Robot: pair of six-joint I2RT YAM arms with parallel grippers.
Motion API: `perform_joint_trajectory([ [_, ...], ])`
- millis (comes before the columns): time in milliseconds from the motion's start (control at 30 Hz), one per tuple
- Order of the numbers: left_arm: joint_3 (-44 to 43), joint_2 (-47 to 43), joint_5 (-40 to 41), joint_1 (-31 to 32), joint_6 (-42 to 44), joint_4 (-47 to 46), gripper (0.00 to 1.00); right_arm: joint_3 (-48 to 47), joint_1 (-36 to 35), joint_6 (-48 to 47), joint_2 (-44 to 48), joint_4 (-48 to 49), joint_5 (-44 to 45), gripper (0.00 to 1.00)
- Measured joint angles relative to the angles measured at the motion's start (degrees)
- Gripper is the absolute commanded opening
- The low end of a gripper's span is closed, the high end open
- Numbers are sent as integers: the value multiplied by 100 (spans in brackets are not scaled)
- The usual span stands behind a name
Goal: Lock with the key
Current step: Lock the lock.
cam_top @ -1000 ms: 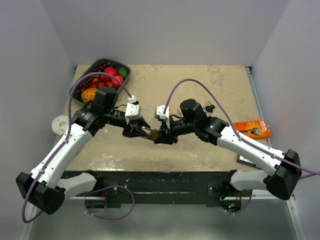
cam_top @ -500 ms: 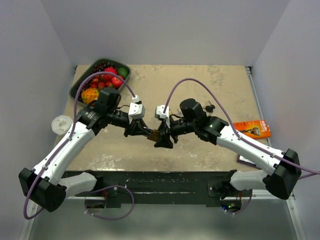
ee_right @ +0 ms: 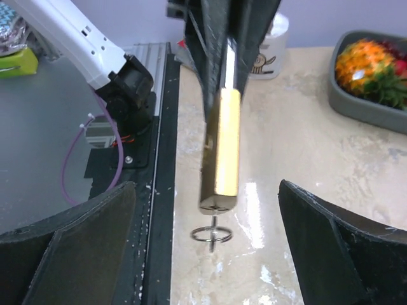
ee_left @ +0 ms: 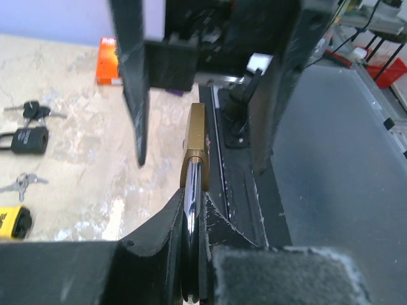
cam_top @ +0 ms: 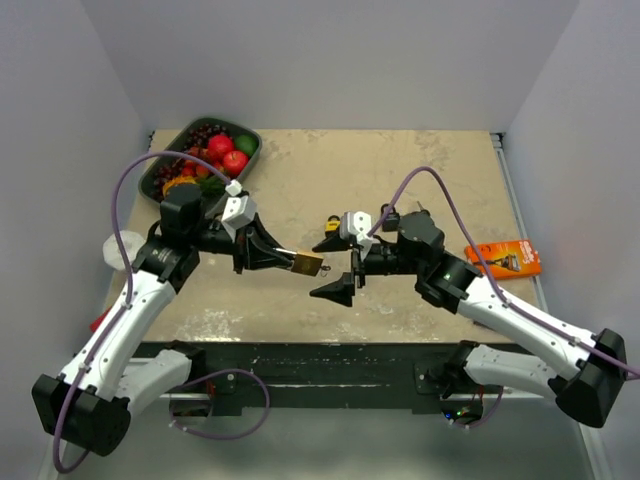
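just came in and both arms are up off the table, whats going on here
The left gripper is shut on the shackle of a brass padlock, holding it up off the table. A key on a small ring sticks out of the lock's bottom end. The right gripper is wide open and faces the lock, touching neither it nor the key.

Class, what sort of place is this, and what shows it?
Probably a robot test bench: left arm and right arm bolted to a white-walled table, with a brass padlock and fruit tray.
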State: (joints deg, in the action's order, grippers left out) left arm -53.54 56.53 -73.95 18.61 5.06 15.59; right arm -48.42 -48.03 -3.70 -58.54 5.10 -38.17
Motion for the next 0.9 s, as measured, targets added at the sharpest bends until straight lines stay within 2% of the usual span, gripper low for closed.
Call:
perform_joint_trajectory([
  [133, 433, -269, -142, 2, -1119, -1381, 0, -52, 4, 166, -378, 107, -243, 85],
  [200, 514, -269, -146, 2, -1484, -1838, 0, -52, 4, 321, -492, 280, -328, 82],
  [267, 557, -269, -127, 7, -1757, -2194, 0, -52, 4, 470, -581, 444, -367, 74],
  [400, 566, -269, -70, 59, -1961, -2465, 0, -52, 7, 649, -680, 715, -431, 57],
  [900, 656, -260, 299, 509, -2142, -2638, 0, -79, 7, 772, -734, 994, -656, 36],
])
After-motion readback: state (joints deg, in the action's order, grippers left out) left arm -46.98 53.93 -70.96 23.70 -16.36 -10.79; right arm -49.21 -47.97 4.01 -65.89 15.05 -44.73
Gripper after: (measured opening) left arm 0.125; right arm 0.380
